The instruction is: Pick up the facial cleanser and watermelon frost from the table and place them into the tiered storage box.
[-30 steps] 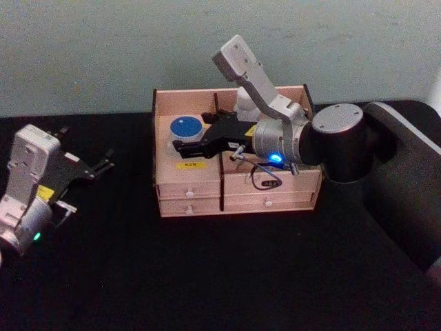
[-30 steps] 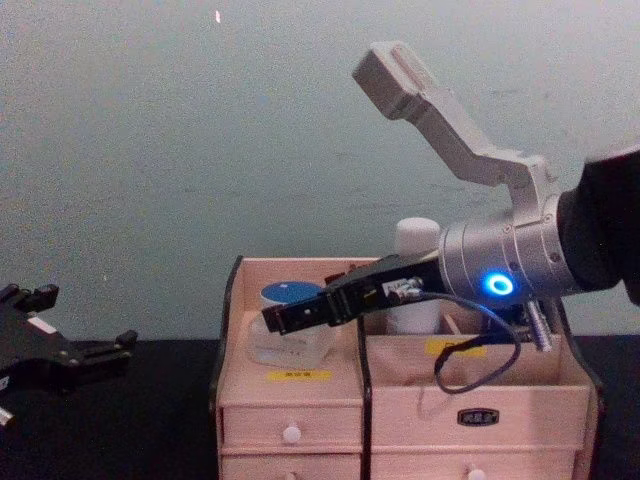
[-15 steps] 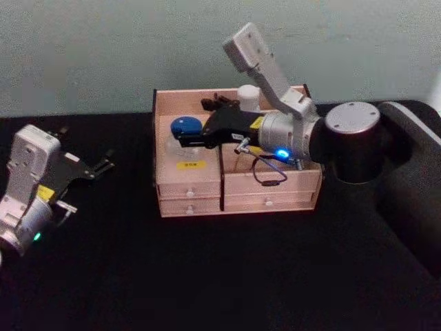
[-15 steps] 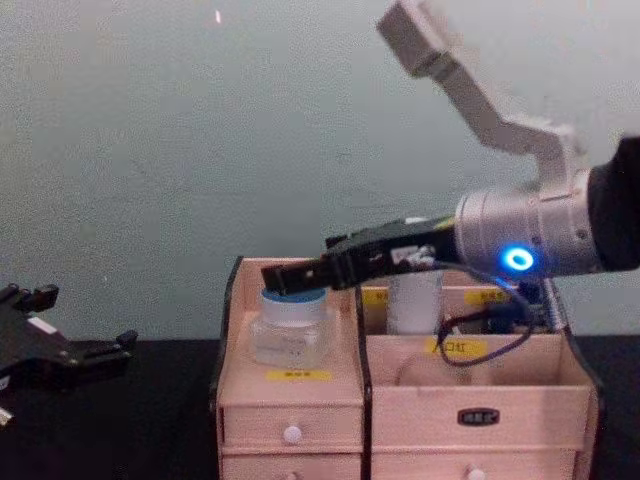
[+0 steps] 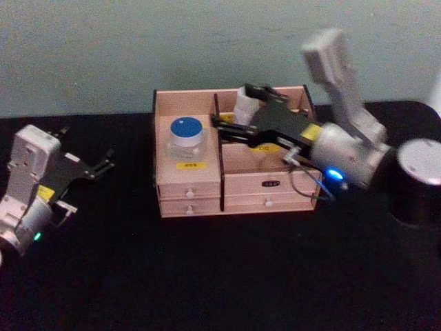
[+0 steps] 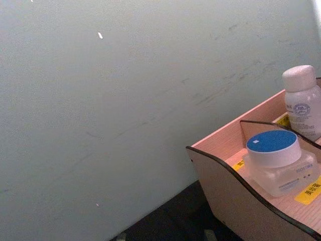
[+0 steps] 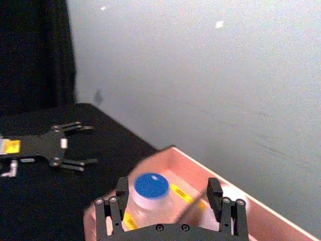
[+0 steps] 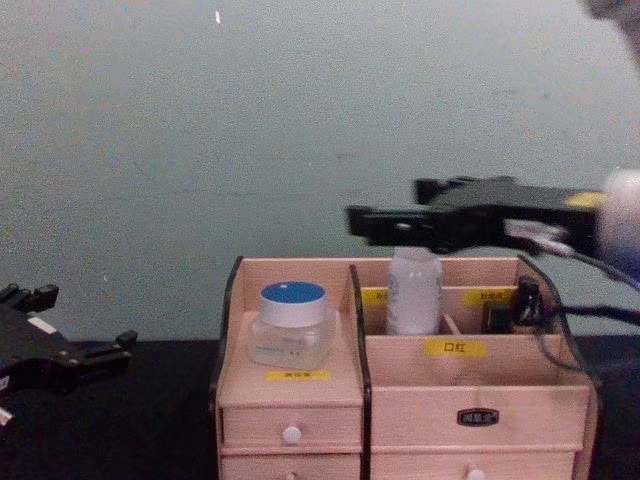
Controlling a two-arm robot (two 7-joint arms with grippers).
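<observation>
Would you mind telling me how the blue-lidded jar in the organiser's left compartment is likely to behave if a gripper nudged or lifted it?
The blue-lidded jar looks squat and wide-based, so it should probably slide rather than tip. Its clear, smooth walls suggest a rigid, possibly slippery grip surface. The tiered storage box walls stand close beside it, likely stopping sideways travel.

Open air above the left compartment of the pale pink wooden stepped organiser [image 5: 189, 187], with only the clear blue-lidded jar [image 5: 187, 136] standing inside. Blocked over the right rear compartments by the black right gripper [image 8: 365, 222], fingers spread, above the white bottle [image 8: 413, 291]. Bare black tabletop [image 5: 207, 276] in front; left gripper [image 5: 103, 164] well apart at the left.
</observation>
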